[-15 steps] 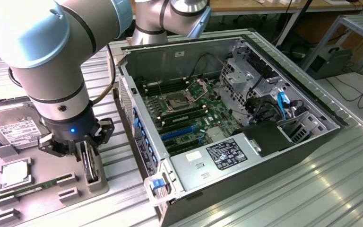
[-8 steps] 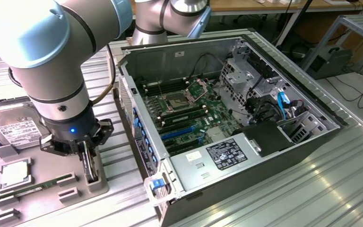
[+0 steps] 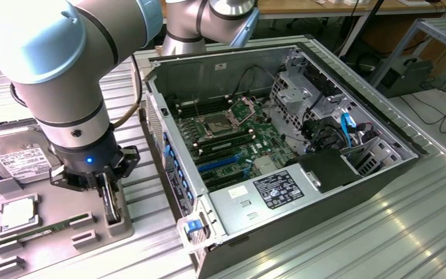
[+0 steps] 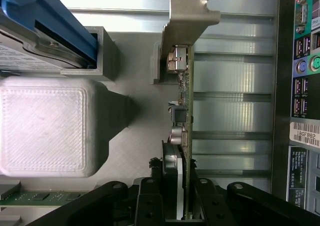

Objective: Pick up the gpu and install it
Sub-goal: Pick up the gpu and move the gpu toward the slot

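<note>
silver-grey tubular arm (image 3: 60,75), dark wrist band (small blue light lit), black gripper (image 3: 111,199) linkages.

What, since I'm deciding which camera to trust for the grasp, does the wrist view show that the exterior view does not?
Wrist view: the thin dark gpu card seen edge-on, its narrow silver metal bracket, and the computer's rear port panel with coloured sockets and a barcode label.
Exterior view: the open grey computer case, its green motherboard, the boxy silver hard drive with a white label, and the pale grey robot arm.
Both: the gpu card standing on edge, with the black tool set around it.
</note>
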Robot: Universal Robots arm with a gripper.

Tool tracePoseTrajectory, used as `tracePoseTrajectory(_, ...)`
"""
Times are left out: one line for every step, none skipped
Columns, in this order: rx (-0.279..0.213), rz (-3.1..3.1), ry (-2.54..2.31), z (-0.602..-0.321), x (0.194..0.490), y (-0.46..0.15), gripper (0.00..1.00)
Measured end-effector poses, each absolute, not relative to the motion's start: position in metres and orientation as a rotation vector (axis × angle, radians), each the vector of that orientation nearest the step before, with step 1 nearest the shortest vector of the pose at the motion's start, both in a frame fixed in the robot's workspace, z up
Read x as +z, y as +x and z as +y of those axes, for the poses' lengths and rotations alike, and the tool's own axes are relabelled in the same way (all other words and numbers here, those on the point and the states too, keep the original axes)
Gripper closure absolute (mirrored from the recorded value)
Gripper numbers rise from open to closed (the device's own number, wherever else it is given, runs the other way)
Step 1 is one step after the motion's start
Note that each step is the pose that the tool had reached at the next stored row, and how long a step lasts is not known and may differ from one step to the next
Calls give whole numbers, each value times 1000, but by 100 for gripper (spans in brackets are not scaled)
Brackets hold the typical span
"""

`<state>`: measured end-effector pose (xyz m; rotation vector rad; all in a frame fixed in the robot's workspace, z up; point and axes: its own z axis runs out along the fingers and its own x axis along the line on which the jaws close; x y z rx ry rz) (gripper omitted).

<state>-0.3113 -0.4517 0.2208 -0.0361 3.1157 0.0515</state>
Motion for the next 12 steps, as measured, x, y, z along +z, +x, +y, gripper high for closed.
tracePoseTrajectory(52, 3116, -36, -452, 221, -311, 71)
tracePoseTrajectory(52, 3116, -36, -452, 221, -311, 71)
tracePoseTrajectory(52, 3116, -36, -452, 221, -311, 71)
tracePoseTrajectory(52, 3116, -36, -452, 221, -311, 71)
tracePoseTrajectory(51, 3116, -36, -452, 221, -311, 71)
tracePoseTrajectory(51, 3116, -36, -452, 221, -311, 71)
tracePoseTrajectory(52, 3116, -36, -452, 221, -311, 71)
tracePoseTrajectory(52, 3116, -36, -452, 221, -311, 71)
tracePoseTrajectory(51, 3116, -36, -452, 221, -311, 71)
tracePoseTrajectory(51, 3116, -36, -452, 221, -311, 71)
tracePoseTrajectory(51, 3116, -36, -452, 221, -312, 71)
tracePoseTrajectory(51, 3115, -36, -452, 222, -312, 71)
